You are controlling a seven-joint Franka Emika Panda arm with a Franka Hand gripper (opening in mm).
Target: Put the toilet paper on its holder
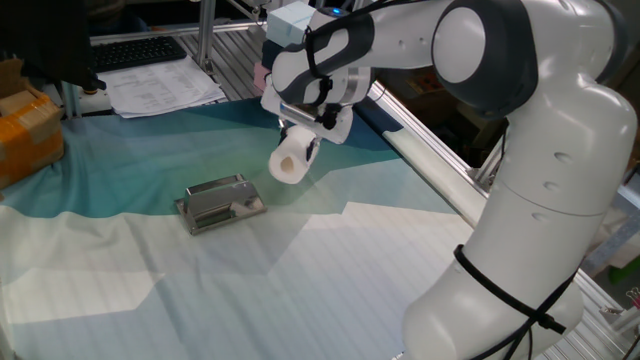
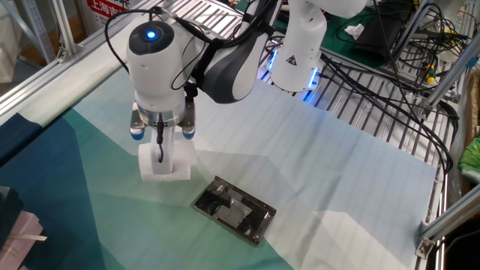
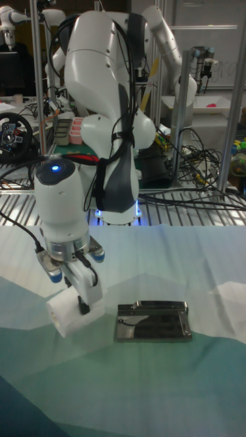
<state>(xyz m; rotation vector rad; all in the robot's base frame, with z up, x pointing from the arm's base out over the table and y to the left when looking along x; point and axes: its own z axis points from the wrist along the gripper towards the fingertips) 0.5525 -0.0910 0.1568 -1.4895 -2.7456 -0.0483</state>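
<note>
The toilet paper [image 1: 289,164] is a white roll held just above the cloth, with my gripper [image 1: 304,146] shut across its outside and one finger on each side. The roll hangs tilted, its open core end facing left and down in one fixed view. In the other fixed view the toilet paper [image 2: 166,163] hangs under the gripper [image 2: 160,152], left of and apart from the holder [image 2: 232,211]. The silver-grey holder [image 1: 220,202] lies flat on the cloth, lower left of the roll. The tall fixed view has the toilet paper [image 3: 68,313], gripper [image 3: 83,299] and holder [image 3: 152,321] side by side.
A keyboard [image 1: 138,51] and papers [image 1: 165,90] lie at the back left, with an orange box [image 1: 25,130] at the left edge. An aluminium rail [image 1: 430,160] borders the cloth. Cables [image 2: 390,82] hang over the slatted frame. A dark blue cloth [image 2: 22,135] lies beside the roll.
</note>
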